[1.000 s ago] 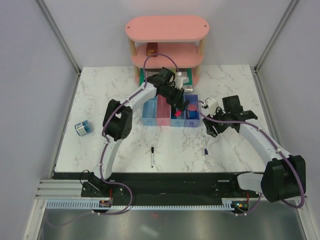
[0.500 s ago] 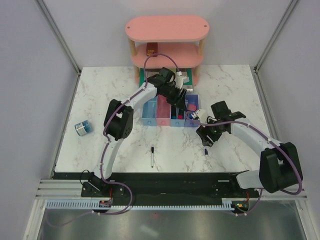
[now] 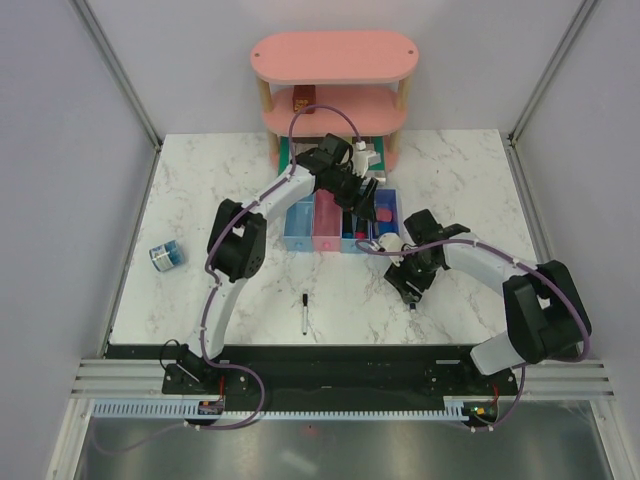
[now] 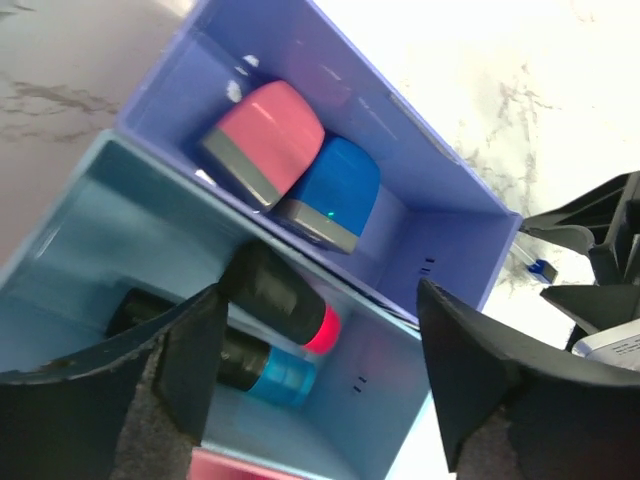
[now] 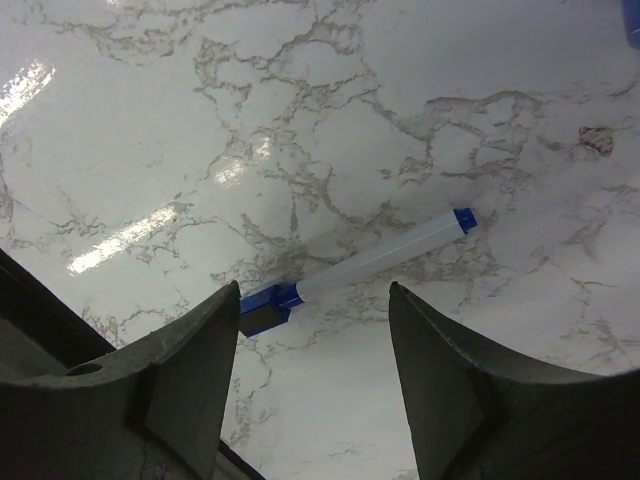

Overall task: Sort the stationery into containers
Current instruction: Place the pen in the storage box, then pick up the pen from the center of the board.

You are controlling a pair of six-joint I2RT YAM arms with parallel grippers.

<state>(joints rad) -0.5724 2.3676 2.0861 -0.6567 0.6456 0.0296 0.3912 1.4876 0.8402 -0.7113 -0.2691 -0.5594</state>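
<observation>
A white pen with blue ends [image 5: 372,260] lies flat on the marble table [image 5: 480,90], just in front of the trays. The right fingers [image 5: 190,370] are spread wide above it with nothing between them. The pen lies slantwise across the gap, its capped end close by one fingertip; I can't tell whether they touch.

Over the trays, the left fingers [image 4: 195,350] are also wide apart and empty. Below them the purple tray [image 4: 440,235] holds a pink eraser [image 4: 262,143] and a blue eraser [image 4: 330,192], touching side by side. The blue tray [image 4: 90,230] next to it holds a pink highlighter [image 4: 280,297] and a blue highlighter [image 4: 262,368], lying close together.

A black pen [image 3: 304,312] lies on the table nearer the arm bases, well apart from the trays. The tape roll [image 3: 167,256] sits far off towards the left edge. A pink shelf [image 3: 335,55] stands behind the trays.
</observation>
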